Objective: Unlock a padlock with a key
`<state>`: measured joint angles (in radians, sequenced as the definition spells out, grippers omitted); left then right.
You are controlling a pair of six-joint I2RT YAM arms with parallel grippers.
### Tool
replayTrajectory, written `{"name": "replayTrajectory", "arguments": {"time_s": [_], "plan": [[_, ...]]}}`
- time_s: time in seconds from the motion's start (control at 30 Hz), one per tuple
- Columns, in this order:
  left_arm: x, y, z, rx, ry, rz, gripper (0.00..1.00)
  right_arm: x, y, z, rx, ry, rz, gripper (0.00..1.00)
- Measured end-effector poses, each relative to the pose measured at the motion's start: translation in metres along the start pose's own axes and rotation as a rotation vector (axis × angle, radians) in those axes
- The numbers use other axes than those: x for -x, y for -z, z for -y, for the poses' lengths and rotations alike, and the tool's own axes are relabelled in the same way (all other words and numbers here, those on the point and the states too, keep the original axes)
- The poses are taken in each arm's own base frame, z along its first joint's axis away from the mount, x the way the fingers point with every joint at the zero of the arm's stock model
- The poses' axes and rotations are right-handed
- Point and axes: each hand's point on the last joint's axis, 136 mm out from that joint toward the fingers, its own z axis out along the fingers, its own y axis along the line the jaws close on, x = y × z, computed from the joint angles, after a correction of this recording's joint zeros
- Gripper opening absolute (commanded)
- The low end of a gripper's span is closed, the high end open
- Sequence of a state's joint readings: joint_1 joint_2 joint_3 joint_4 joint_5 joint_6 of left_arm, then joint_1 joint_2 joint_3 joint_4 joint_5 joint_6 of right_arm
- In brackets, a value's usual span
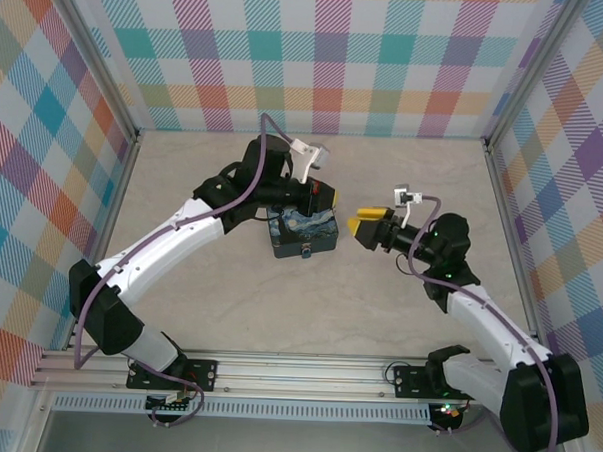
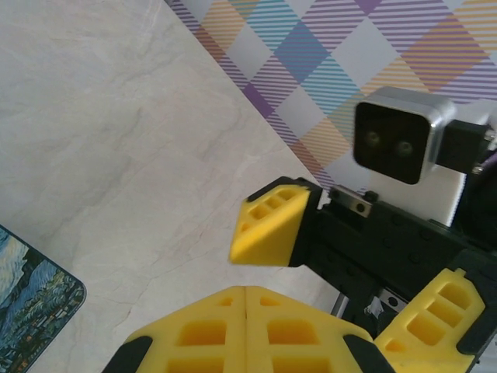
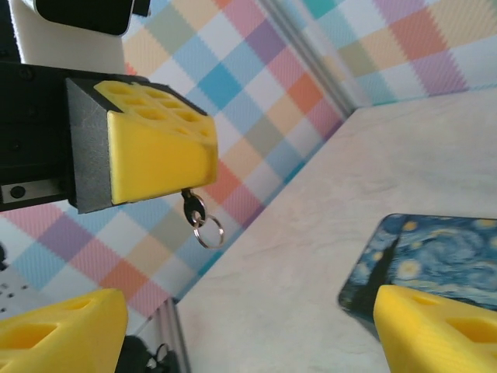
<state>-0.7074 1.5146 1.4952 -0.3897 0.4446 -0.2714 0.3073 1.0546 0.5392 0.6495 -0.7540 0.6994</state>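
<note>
Left fingers (image 2: 203, 336) pressed together, right fingers (image 2: 268, 227) spread apart beyond, painted box (image 2: 33, 305) corner, pale marble table (image 2: 116, 140)

Two robot arms stand at the near edge: one left arm (image 1: 171, 235) and one right arm (image 1: 487, 324). Each carries one end effector, so there are two: the left end effector (image 2: 245, 295) and the right end effector (image 1: 360, 225). Each has two yellow fingers (image 3: 155, 148), four altogether. One painted box (image 1: 301, 233) lies on the single worktop (image 1: 308, 306). There is one key (image 3: 191, 207) with one small ring (image 3: 208, 231). The cameras number three: a left wrist camera (image 1: 306, 158), a right wrist camera (image 1: 409, 199) and a top external camera. Three checked walls (image 1: 319, 57) enclose the scene.
</note>
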Motion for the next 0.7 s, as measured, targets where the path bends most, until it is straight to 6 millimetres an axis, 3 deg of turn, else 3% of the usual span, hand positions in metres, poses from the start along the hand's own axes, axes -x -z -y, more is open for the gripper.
{"name": "replayTrajectory", "arguments": {"time_s": [0.47, 0.7], "plan": [[-0.002, 0.0, 0.005, -0.031, 0.0, -0.013, 0.0, 0.002, -0.023, -0.027, 0.139, 0.003, -0.067, 0.66], [-0.002, 0.0, 0.006, -0.034, 0.0, -0.014, 0.0, 0.002, -0.03, -0.029, 0.154, 0.002, -0.083, 0.49]]}}
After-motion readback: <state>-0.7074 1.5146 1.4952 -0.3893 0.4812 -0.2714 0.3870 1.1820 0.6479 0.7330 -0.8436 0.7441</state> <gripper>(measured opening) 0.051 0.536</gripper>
